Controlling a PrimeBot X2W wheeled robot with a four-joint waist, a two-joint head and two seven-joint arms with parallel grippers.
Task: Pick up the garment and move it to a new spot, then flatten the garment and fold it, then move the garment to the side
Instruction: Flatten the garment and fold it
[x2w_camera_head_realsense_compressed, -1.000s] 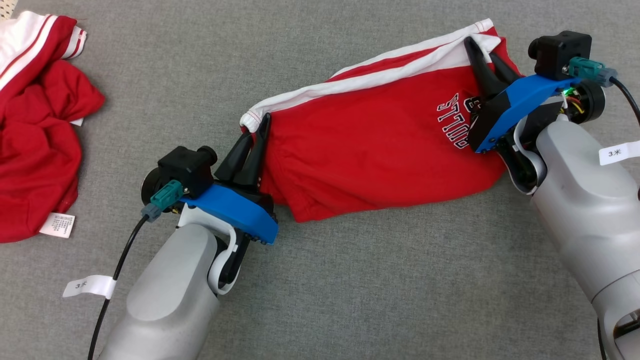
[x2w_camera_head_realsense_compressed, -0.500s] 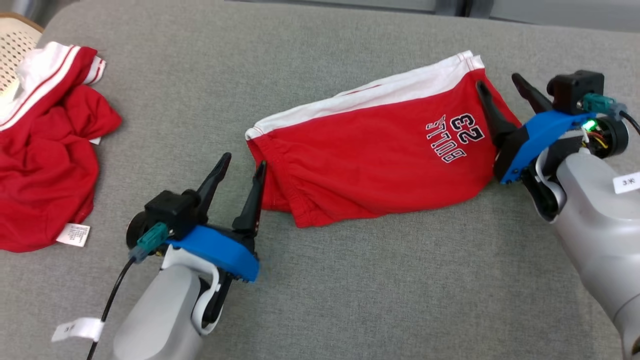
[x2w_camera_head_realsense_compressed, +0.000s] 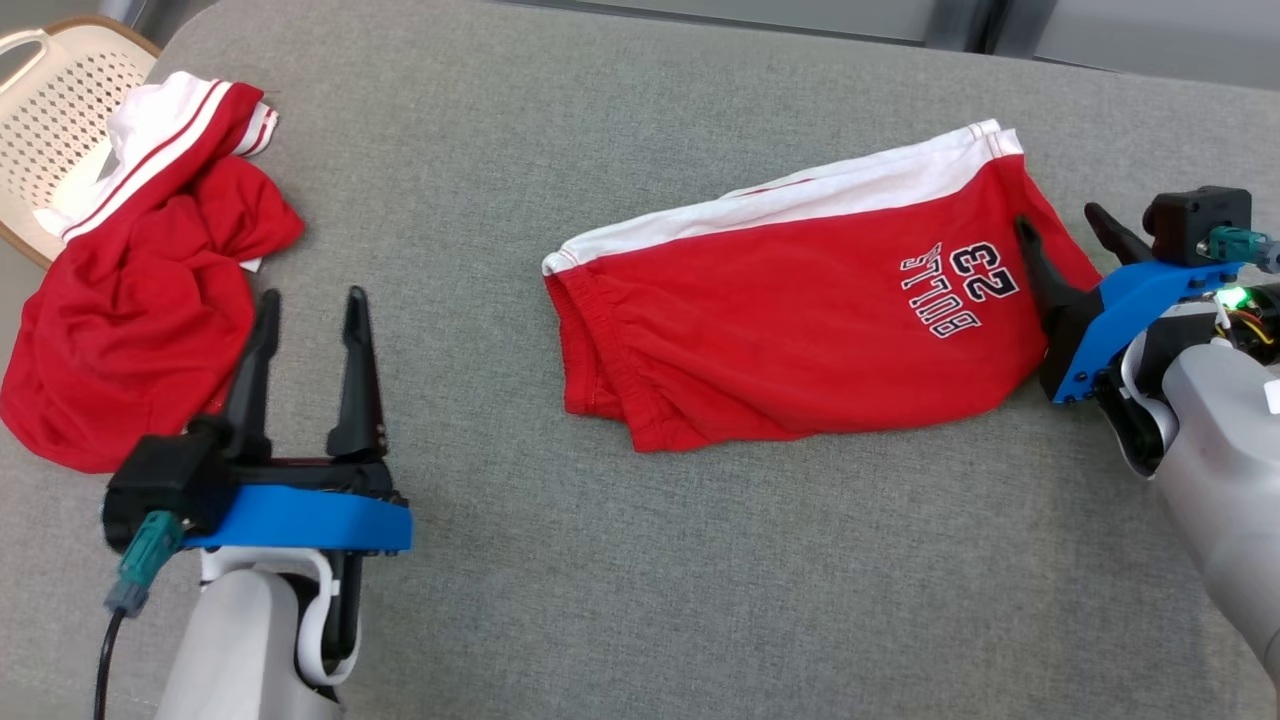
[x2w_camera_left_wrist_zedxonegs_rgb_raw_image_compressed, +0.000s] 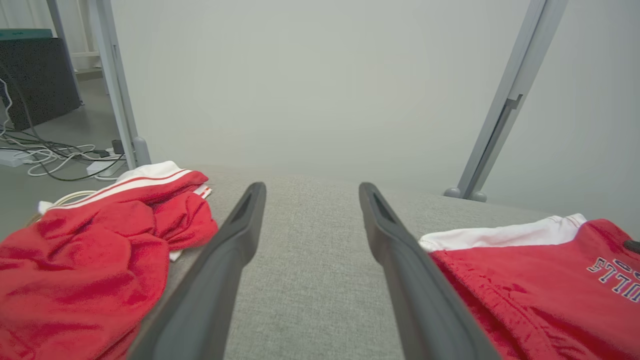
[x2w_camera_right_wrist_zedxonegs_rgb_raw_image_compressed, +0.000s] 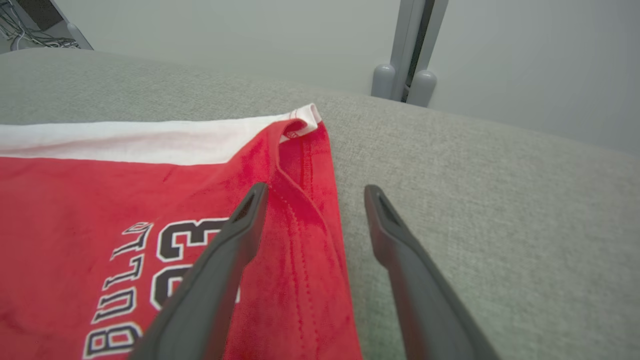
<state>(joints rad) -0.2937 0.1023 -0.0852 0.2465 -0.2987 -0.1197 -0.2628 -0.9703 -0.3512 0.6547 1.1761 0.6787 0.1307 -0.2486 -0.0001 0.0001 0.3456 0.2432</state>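
1. Red garment writing: dark lettering with a white outline reads "BULLS" and "23". It sits at the end nearest the right gripper and appears sideways in the head view. In the right wrist view, "BULL" and "23" show beside and partly under that gripper's left finger.
2. The right gripper has its jaws spread wide and grips nothing. Its left finger lies over the red hem and its right finger over the grey padded surface, with the garment's side edge running between them. I cannot tell whether the finger actually rests on the cloth.
3. The left gripper is also spread wide and empty, with only grey surface between its fingers. The garment's gathered end lies off to its right, apart from it. A heap of red and white cloth lies close on its left. A pale perforated basket lies beyond that heap.
4. The garment lies flat and stretched lengthwise between the two grippers. It is folded along its length, with a white band along the far edge and a puckered, elastic-looking end toward the left gripper. A few soft wrinkles cross the near edge.
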